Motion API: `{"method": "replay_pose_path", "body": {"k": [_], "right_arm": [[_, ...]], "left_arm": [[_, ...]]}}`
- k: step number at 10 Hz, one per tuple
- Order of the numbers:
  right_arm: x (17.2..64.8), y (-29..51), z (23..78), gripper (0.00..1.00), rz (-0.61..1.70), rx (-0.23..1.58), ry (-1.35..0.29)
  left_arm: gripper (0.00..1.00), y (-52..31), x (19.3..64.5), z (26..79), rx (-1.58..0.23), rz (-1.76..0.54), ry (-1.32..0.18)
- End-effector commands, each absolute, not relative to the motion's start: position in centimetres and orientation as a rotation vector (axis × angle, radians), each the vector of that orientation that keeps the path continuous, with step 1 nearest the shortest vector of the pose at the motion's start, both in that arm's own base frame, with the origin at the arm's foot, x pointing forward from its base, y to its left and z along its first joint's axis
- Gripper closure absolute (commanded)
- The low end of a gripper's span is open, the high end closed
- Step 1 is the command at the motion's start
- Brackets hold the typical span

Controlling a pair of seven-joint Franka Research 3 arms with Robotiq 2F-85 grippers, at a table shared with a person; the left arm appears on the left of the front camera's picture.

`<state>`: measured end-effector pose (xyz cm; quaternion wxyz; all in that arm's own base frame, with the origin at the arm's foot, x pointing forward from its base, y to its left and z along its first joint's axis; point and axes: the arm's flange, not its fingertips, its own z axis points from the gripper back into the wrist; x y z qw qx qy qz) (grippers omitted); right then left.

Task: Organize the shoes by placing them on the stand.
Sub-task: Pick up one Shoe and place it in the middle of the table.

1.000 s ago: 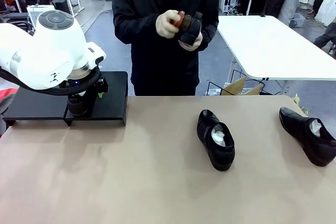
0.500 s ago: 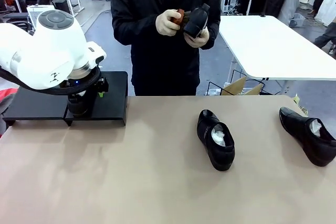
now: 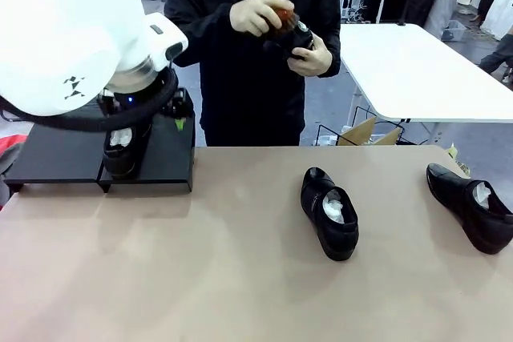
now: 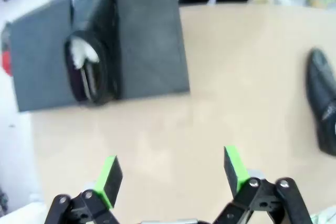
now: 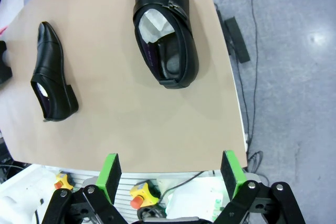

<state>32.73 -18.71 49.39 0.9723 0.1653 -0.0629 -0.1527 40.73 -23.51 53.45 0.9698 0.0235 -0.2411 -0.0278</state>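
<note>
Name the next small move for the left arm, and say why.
Probably swing the left gripper back to the shoe on the stand. Its jaws are open and empty, and the shoe on the stand lies nearest them.

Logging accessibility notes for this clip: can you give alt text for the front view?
One black shoe sits on the stand at far left, under the white left arm. Two more lie on the tan table: a middle shoe and a right shoe near the edge. A person opposite holds a fourth shoe in one hand.
</note>
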Motion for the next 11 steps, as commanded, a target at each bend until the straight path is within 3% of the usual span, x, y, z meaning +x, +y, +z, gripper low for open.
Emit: {"method": "replay_pose_path", "body": {"k": [1, 3, 5, 6, 7, 8, 11], "right_arm": [[32.7, -18.7, 49.4, 0.00, -0.308, 0.334, -0.127], [33.0, -16.1, 48.9, 0.00, -0.047, 0.280, -0.048], [34.0, -13.3, 47.7, 0.00, 0.083, 0.376, 0.076], [34.4, -11.1, 47.6, 0.00, 0.036, 0.356, 0.126], [33.4, -13.7, 48.0, 0.00, 0.007, 0.344, 0.017], [33.4, -13.7, 48.0, 0.00, 0.007, 0.344, 0.017], [36.7, -4.1, 43.6, 0.00, 0.308, 0.331, 0.172]], "left_arm": [[0.00, -21.9, 39.9, 51.8, 0.053, -0.090, -0.275], [0.00, -19.3, 40.5, 49.4, -0.013, -0.030, -0.129], [0.00, -17.1, 43.0, 45.5, -0.042, 0.079, -0.059], [0.00, -19.6, 40.2, 48.0, 0.004, -0.024, -0.119], [0.00, -19.6, 40.2, 48.0, 0.004, -0.024, -0.119], [0.00, -19.6, 40.2, 48.0, 0.004, -0.024, -0.119], [0.00, -19.6, 40.2, 48.0, 0.004, -0.024, -0.119]]}}
